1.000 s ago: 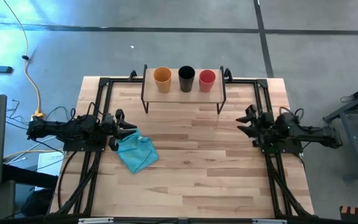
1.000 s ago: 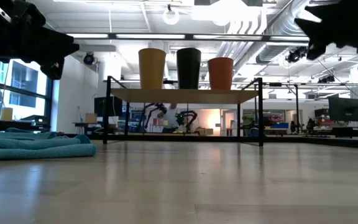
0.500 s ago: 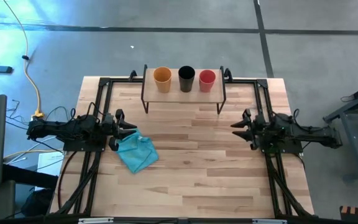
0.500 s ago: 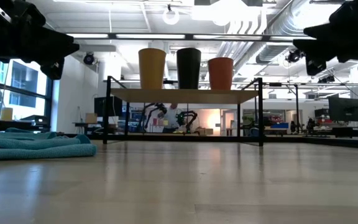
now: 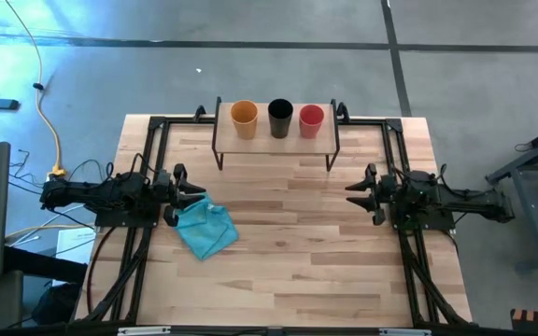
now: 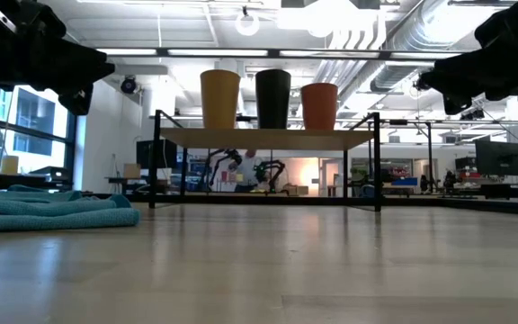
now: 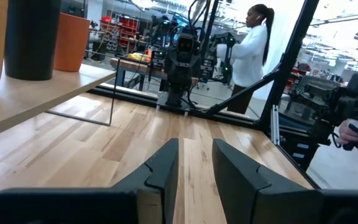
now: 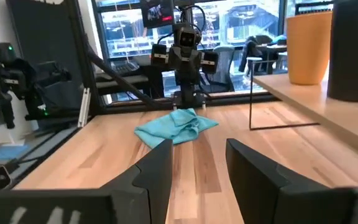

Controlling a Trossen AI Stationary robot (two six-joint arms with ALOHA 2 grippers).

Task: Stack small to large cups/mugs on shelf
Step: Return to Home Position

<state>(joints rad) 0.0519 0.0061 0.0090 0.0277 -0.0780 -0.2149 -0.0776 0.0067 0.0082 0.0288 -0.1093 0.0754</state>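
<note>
Light-wood shelf (image 5: 276, 142) on thin black legs is recorded at the far edge of the table (image 5: 297, 266), midway between the two arms. Three cups are seen on it in a single row, upright, mouths up, and apart from one another. None is nested in another. In the high view the order from the left arm's side to the right arm's side is noted as yellow cup (image 5: 244, 114), black cup (image 5: 280, 112), red cup (image 5: 311, 116). The low view confirms that all three bases rest on the board.

The left end effector (image 5: 199, 195) is held well above the left side of the table, pointed toward the centre. Its fingers are parted and nothing is gripped. A light blue cloth (image 5: 205, 229) lies crumpled on the table just beside it.

The right end effector (image 5: 351, 192) is held over the right side of the table, facing the left one and well apart from the shelf. Its fingers are likewise parted and nothing is held between them.

A person in a white top (image 7: 247, 53) is observed in the room beyond the table, in the left wrist view.
</note>
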